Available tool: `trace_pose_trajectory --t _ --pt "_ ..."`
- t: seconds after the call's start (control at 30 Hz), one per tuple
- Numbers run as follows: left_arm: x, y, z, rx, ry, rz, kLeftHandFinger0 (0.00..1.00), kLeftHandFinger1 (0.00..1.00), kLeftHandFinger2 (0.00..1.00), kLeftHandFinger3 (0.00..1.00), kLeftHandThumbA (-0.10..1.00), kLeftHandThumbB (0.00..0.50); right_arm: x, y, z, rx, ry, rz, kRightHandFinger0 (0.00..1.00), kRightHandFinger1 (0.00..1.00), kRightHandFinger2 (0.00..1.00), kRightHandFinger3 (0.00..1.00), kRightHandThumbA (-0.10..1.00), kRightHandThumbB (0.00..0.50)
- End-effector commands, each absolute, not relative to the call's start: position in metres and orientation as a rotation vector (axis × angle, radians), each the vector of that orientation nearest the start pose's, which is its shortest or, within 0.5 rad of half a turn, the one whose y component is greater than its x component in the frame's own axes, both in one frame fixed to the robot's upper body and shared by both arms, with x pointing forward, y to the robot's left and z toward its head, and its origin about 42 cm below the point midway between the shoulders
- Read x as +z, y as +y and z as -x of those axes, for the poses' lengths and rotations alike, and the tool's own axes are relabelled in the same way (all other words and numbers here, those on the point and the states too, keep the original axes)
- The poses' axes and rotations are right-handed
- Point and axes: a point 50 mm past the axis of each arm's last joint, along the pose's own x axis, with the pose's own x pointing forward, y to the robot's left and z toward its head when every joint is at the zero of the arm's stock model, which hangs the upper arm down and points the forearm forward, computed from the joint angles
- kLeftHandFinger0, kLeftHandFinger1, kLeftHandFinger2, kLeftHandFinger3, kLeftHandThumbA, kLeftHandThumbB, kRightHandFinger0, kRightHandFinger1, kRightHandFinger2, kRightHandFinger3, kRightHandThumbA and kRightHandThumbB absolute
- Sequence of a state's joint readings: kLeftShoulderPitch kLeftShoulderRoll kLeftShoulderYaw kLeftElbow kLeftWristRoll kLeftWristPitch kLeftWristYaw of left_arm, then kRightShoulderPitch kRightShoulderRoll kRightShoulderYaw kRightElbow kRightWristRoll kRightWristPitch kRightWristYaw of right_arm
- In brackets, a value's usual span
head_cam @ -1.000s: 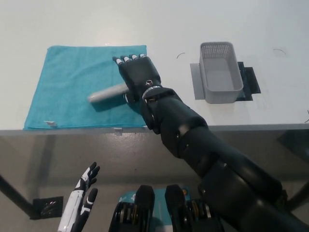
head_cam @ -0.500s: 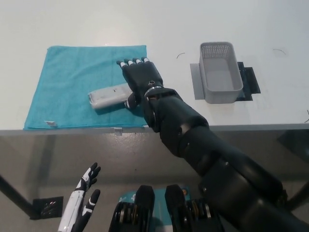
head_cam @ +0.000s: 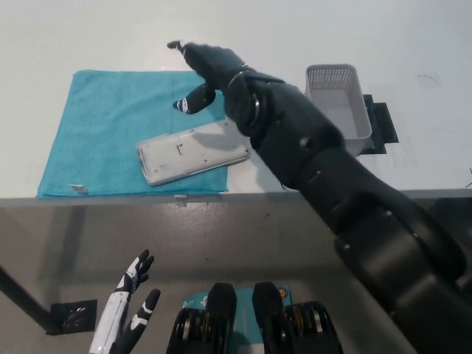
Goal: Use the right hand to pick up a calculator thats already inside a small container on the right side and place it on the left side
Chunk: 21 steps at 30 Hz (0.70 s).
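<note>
1. Grey calculator point(head_cam: 193, 153), lying flat on teal cloth point(head_cam: 103, 125) at the table's left side, its right end overhanging the cloth's right edge onto white table point(head_cam: 258, 37); back face up, as far as can be told.
2. Long axis running left to right with a slight tilt, right end a little farther from the table's front edge than the left end.
3. Lies below and slightly left of right hand point(head_cam: 203, 70) in the head view, apart from it, nothing touching.
4. Right hand raised above the cloth's far right corner, fingers loosely spread and extended toward the far left, thumb hanging down toward the calculator; holding nothing.
5. Black forearm crossing between calculator and bin point(head_cam: 338, 110), hiding part of the bin's left wall.
6. Bin well to the right, on its dark mat, looking empty.
7. Left hand point(head_cam: 127, 313) resting low at the lower left, around table level, fingers apart, far from the calculator; right hand much the nearer.
8. Placing judged done; only clearing the arm away seems left.
</note>
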<state>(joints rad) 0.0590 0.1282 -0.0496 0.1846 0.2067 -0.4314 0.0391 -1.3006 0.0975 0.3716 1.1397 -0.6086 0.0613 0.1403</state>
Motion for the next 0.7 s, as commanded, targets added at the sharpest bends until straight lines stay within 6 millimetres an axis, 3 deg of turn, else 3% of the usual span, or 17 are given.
trace_pose_trajectory --t 0.0,0.03,0.07,0.13,0.2,0.23,0.3,0.37,0.47,0.5,0.57,0.67 --pt "0.072 0.249 -0.26 -0.118 -0.248 -0.33 1.0 1.0 1.0 1.0 0.91 0.001 0.548 -0.074 -0.404 0.91 -0.846 0.573 0.77 0.93 1.0 1.0 0.89 0.458" --pt "0.072 0.249 -0.26 -0.12 -0.247 -0.329 1.0 1.0 1.0 1.0 0.91 0.001 0.55 -0.089 -0.39 0.922 -0.87 0.542 0.76 0.92 1.0 1.0 0.86 0.404" --pt "0.072 0.249 -0.259 -0.121 -0.245 -0.33 1.0 1.0 1.0 1.0 0.91 0.0 0.55 -0.104 -0.376 0.933 -0.905 0.519 0.75 0.91 1.0 1.0 0.87 0.389" --pt "0.073 0.249 -0.26 -0.122 -0.245 -0.332 1.0 1.0 1.0 1.0 0.91 0.0 0.548 -0.121 -0.363 0.934 -0.949 0.462 0.73 0.89 1.0 1.0 0.87 0.398" --pt "0.072 0.249 -0.26 -0.122 -0.243 -0.325 1.0 1.0 1.0 1.0 0.91 0.0 0.541 -0.138 -0.353 0.912 -1.003 0.397 0.79 0.96 1.0 1.0 0.93 0.393" --pt "0.072 0.249 -0.26 -0.121 -0.244 -0.326 1.0 1.0 1.0 1.0 0.91 0.0 0.534 -0.148 -0.341 0.825 -1.075 0.383 0.92 1.0 1.0 1.0 1.0 0.432" --pt "0.071 0.25 -0.26 -0.12 -0.243 -0.325 1.0 1.0 1.0 1.0 0.91 0.0 0.527 -0.156 -0.33 0.753 -1.116 0.371 0.99 1.0 1.0 1.0 1.0 0.446" --pt "0.073 0.248 -0.265 -0.115 -0.253 -0.322 1.0 1.0 1.0 1.0 0.91 0.003 0.498 -0.167 -0.306 0.633 -1.204 0.292 1.0 1.0 1.0 1.0 1.0 0.394" --pt "0.081 0.244 -0.281 -0.111 -0.272 -0.315 1.0 1.0 1.0 1.0 0.91 0.0 0.474 -0.186 -0.279 0.52 -1.27 0.21 1.0 1.0 1.0 1.0 1.0 0.418" --pt "0.083 0.243 -0.284 -0.11 -0.281 -0.317 1.0 1.0 1.0 1.0 0.92 0.0 0.463 -0.195 -0.266 0.479 -1.297 0.193 1.0 1.0 1.0 1.0 1.0 0.46" --pt "0.087 0.244 -0.29 -0.111 -0.293 -0.324 1.0 1.0 1.0 1.0 0.93 0.0 0.451 -0.205 -0.252 0.439 -1.309 0.163 1.0 1.0 1.0 1.0 1.0 0.482" --pt "0.092 0.244 -0.298 -0.109 -0.307 -0.329 1.0 1.0 1.0 1.0 0.93 0.0 0.433 -0.217 -0.234 0.431 -1.288 0.122 1.0 1.0 1.0 1.0 1.0 0.431"
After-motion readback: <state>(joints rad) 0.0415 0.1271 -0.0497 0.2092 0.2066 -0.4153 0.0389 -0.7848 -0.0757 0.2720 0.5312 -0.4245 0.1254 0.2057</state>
